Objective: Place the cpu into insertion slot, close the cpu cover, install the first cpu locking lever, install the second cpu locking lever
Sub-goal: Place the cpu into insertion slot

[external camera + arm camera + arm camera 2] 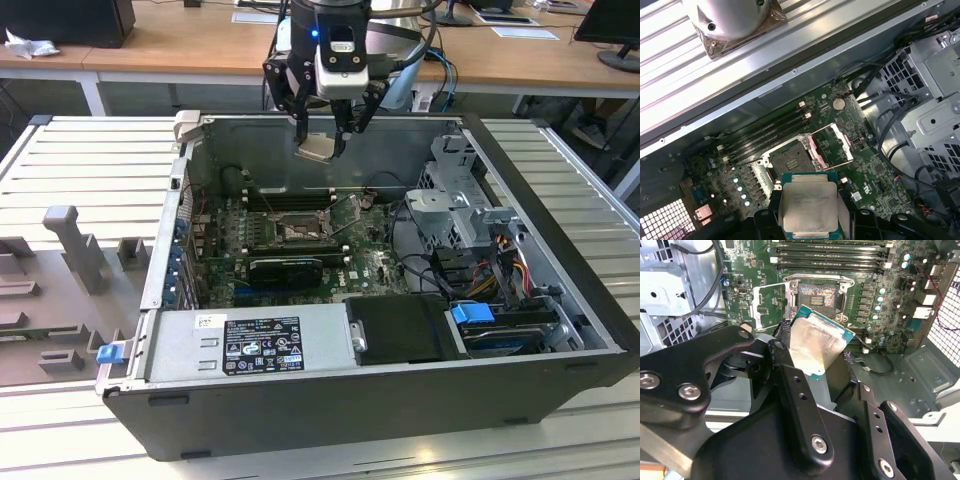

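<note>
We seem to be in a robotics lab: an opened computer case (350, 410) on a slatted metal bench (80, 150), wooden desks (180, 45) at the far side.

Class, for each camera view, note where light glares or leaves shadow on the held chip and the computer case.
Exterior view: the open dark metal computer case is dim inside; a blue light glows above the gripper. Second wrist view: the cpu, a small flat square silver-grey metal-topped chip, carries bright glare. First wrist view: its top is evenly lit.

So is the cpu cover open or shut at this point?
Open. The cpu cover lies folded back beside the socket, whose contacts lie bare; the cpu is held in the end effector above.
</note>
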Action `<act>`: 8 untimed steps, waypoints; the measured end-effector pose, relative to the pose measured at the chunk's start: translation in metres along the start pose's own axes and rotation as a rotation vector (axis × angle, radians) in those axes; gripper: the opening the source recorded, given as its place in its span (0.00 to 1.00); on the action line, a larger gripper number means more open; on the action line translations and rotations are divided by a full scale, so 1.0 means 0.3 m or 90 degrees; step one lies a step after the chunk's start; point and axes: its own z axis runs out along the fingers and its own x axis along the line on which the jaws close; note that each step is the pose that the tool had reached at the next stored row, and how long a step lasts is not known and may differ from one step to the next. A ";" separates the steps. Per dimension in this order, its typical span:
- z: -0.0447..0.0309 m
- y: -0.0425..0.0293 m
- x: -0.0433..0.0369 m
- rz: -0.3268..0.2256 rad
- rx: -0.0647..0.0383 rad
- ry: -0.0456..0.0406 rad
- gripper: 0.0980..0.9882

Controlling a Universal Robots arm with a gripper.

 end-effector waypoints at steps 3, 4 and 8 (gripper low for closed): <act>0.000 0.000 0.000 0.005 0.000 -0.0004 0.48; 0.000 0.000 0.000 0.006 0.000 -0.0005 0.48; 0.001 0.000 0.000 0.016 0.000 -0.0014 0.48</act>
